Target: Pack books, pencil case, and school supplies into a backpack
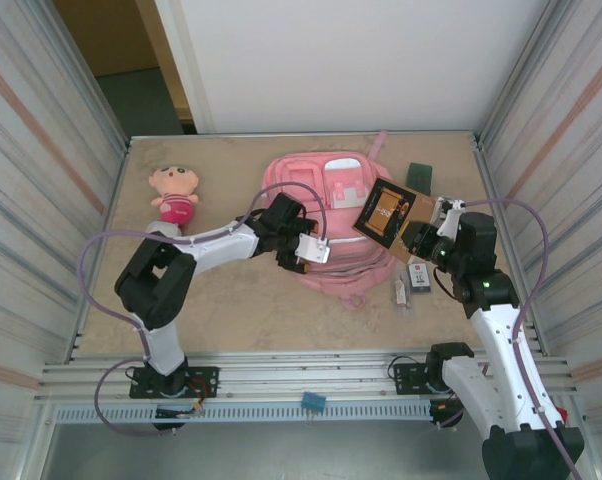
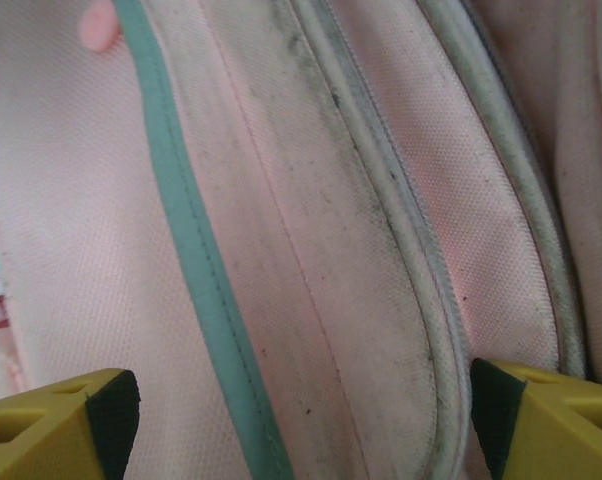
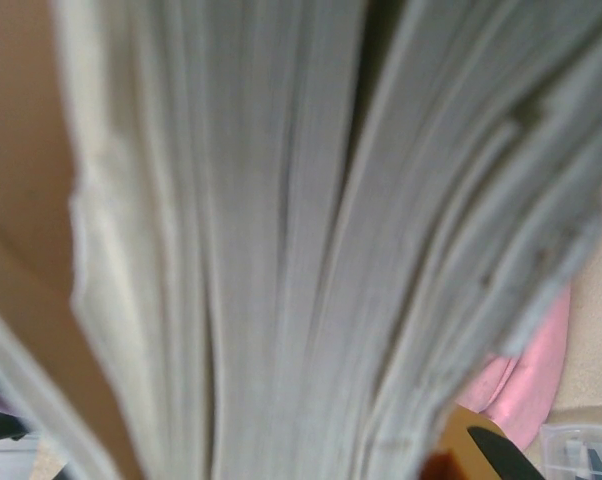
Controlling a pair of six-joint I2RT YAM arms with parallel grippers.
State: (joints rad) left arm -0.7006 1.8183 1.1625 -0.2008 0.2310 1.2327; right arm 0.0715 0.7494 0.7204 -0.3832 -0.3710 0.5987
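Observation:
The pink backpack lies flat mid-table. My left gripper hovers at its near-left edge, open. In the left wrist view its yellow fingers stand wide apart just above the pink fabric, with nothing between them. My right gripper is shut on the brown book, holding it tilted over the backpack's right side. The book's page edges loom close in the right wrist view. The dark green pencil case lies at the back right. A white tube and a small, mostly white rectangle rest beside the backpack's right edge.
A pink-and-tan plush doll sits at the back left. Metal-ribbed walls close in both sides of the table. A small blue object rests on the front rail. Bare tabletop lies in front of the backpack.

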